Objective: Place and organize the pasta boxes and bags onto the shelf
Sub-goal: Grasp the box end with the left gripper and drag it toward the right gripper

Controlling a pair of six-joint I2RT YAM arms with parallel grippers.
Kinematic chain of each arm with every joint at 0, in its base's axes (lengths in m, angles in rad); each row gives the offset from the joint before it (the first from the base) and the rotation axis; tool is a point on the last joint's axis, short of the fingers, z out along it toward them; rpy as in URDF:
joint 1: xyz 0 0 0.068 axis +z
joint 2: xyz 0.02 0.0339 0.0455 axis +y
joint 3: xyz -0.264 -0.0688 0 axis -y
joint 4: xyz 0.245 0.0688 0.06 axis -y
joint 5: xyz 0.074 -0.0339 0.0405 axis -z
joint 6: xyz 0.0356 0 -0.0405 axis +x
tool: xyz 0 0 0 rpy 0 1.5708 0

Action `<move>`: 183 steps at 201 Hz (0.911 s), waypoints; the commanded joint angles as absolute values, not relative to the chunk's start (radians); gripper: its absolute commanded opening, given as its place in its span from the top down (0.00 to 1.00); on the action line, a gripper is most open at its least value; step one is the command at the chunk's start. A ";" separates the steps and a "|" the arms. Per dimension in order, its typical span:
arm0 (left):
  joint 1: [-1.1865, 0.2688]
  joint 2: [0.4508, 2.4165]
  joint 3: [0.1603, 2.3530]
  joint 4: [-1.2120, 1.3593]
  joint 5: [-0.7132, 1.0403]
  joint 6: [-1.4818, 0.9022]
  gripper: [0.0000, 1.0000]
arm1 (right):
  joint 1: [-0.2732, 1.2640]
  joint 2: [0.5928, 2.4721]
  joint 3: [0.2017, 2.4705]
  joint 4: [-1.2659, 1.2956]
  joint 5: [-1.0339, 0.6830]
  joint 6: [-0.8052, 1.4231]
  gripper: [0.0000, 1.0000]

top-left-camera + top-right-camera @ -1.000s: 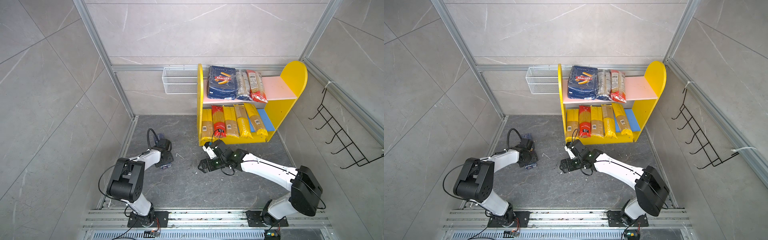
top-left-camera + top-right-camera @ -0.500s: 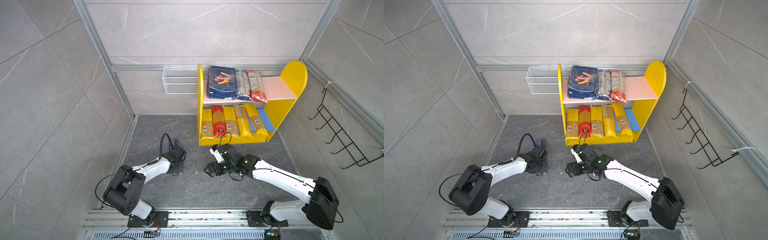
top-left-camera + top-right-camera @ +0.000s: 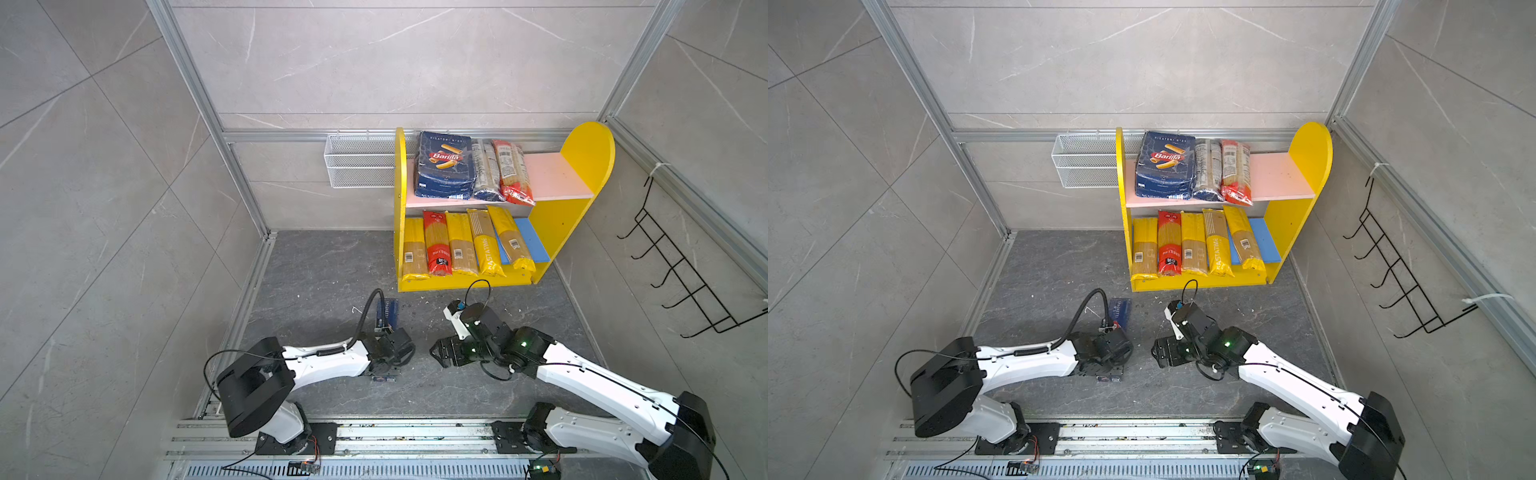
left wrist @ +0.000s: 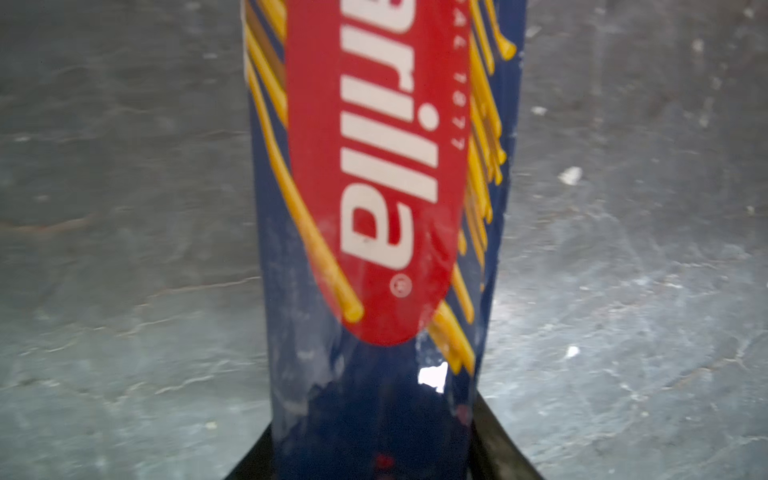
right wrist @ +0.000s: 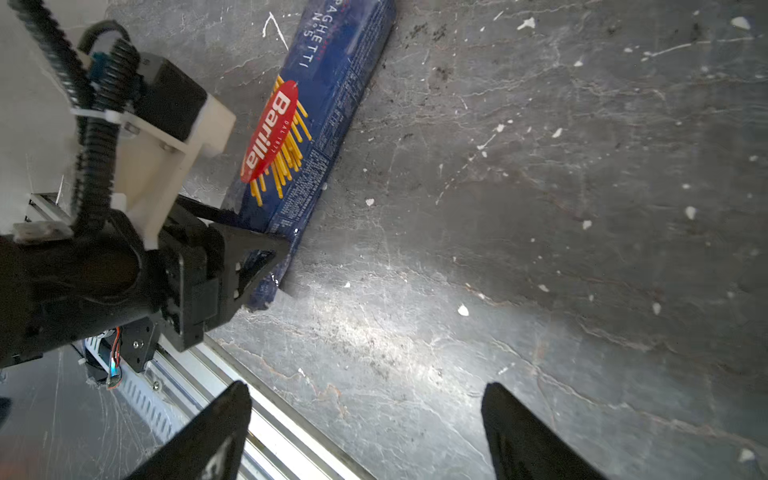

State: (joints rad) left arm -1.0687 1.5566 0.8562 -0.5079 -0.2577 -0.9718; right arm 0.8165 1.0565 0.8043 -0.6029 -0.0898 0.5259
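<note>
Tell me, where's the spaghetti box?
In both top views the spaghetti box lies on the floor in front of the shelf's left end, its near end clamped in the left gripper.

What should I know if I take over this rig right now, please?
Left gripper: shut on the near end of the spaghetti box, which lies on the floor in front of the shelf.
Right gripper: open, empty, over the floor nearby.
Done: rigatoni box, dark bag and red bag on the pink upper board; four yellow bags and a second red bag on the blue lower board.
Left: get the spaghetti box onto the shelf; the pink upper board has room at its right.
</note>
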 commanded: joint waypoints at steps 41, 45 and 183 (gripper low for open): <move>-1.079 1.710 1.063 -0.452 -0.275 -0.936 0.45 | 0.814 0.993 0.764 -0.737 0.016 0.565 0.11; -1.079 1.714 1.071 -0.452 -0.272 -0.932 0.43 | 0.815 0.992 0.763 -0.741 0.020 0.566 0.11; -1.080 1.141 0.866 -0.736 -0.439 -0.984 0.12 | 0.967 1.193 0.754 -0.533 0.072 0.700 0.09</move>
